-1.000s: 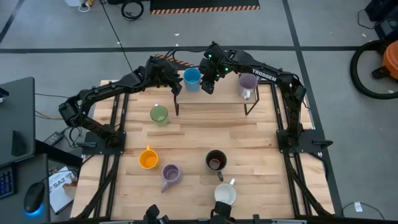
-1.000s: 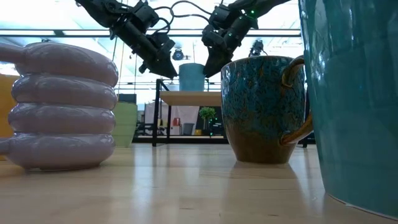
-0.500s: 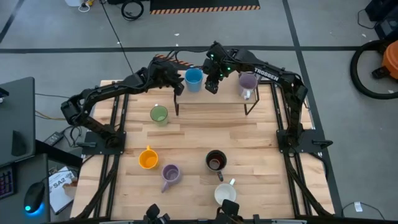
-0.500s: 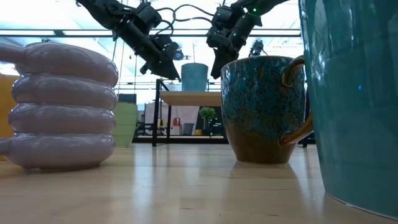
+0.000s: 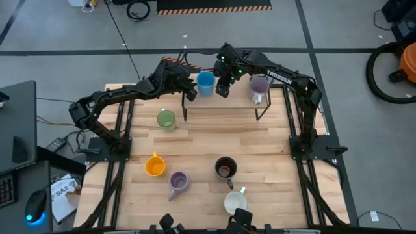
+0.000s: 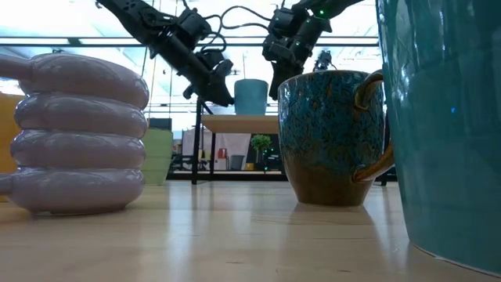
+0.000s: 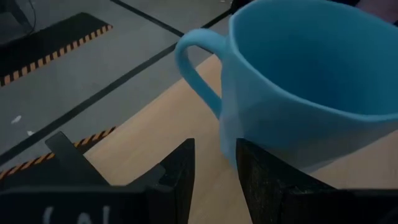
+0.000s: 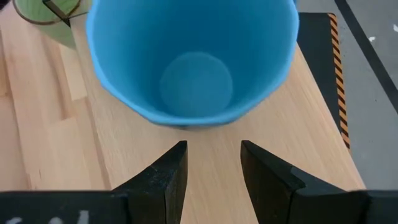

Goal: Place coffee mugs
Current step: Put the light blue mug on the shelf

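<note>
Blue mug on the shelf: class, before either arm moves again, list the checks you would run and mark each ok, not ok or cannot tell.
1. Blue mug stands upright on the shelf: ok.
2. Mug is empty, per the right wrist view: ok.
3. Left gripper free of the mug: not ok; its fingers sit beside the handle, one pushing against the mug's side, with a narrow gap and nothing between them.
4. Right gripper free of the mug: ok; fingers apart, mug beyond their tips.
5. Lilac mug on the shelf stands apart from the blue mug: ok.
6. Blue mug far enough from the shelf edge: cannot tell.
</note>
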{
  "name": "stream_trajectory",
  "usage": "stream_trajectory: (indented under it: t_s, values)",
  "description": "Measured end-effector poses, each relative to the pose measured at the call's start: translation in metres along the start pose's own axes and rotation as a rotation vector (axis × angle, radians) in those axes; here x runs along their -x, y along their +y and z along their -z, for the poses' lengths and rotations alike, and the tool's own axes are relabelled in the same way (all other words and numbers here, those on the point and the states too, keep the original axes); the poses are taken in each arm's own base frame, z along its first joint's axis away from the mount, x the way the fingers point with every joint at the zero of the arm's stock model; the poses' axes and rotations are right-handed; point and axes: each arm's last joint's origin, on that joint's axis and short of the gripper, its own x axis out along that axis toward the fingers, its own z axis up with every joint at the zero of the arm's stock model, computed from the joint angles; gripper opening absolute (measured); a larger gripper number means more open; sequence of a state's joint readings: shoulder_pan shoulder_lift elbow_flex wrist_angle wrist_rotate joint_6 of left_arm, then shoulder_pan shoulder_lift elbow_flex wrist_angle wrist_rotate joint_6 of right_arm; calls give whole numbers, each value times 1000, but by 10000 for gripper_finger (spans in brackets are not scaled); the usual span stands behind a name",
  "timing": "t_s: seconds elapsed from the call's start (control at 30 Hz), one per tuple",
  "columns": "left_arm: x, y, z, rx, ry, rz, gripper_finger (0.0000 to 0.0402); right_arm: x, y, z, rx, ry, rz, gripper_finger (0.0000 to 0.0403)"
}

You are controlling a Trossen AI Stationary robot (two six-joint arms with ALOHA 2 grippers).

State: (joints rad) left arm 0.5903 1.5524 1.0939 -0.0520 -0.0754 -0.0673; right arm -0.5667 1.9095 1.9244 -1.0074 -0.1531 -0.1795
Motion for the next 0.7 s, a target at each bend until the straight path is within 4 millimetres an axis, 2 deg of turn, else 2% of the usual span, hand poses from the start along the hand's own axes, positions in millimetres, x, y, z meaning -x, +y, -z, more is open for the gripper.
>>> stream_trajectory:
  t_s: [0.43, 0.7]
  values:
    - [1, -7, -4, -42, -50, 20, 123, 2, -1, 10, -91, 108, 101, 155]
    - [-6, -9, -3, -32, -67, 35, 123, 22, 2, 11, -112, 86, 150, 155]
